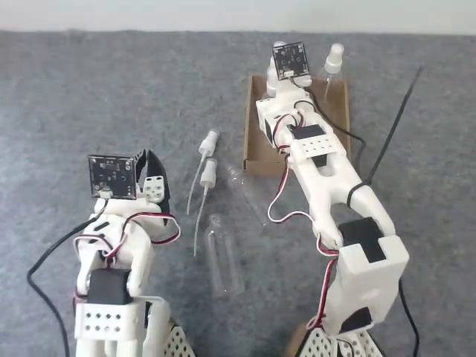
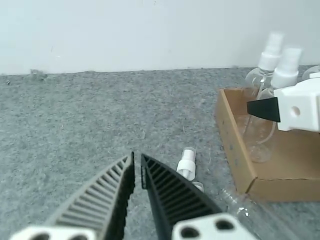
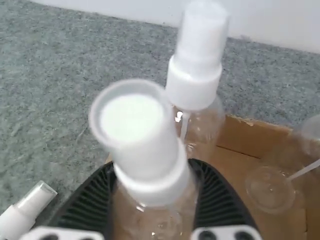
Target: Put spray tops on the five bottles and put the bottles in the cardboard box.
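**Right gripper** (image 3: 152, 172): I see its ribbed black jaws pressed against both sides of the held bottle (image 3: 150, 220). This clear bottle stands upright and carries a white spray top (image 3: 137, 135). In the high view this arm stretches to the upper centre of the frame, with its gripper at the upper-left corner of the cardboard box (image 1: 256, 162). I cannot tell whether the bottle's base rests on the box floor.

**Left gripper** (image 2: 137, 161): the jaws are drawn together save for a thin slit and grasp nothing. In the high view it sits at the left of the frame, well apart from the box.

**Box contents:** a second bottle (image 3: 197, 70), also fitted with a top, stands just beside the held one. A third bottle (image 1: 333, 59), with a top, stands at the box's upper-right corner.

**Loose parts**, centre of the high view: two uncapped bottles lie on the grey felt mat (image 1: 89, 97), the nearer bottle (image 1: 223, 256) lower and the farther bottle (image 1: 247, 195) just beside the box's lower-left corner. Two loose spray heads with dip tubes, the upper head (image 1: 210, 141) and the lower head (image 1: 208, 173), lie between the left gripper and the box.

**Views compared:** the high view gives both lying bottles at full length. The left wrist view gives the box's side wall and the right gripper in profile at the right edge.
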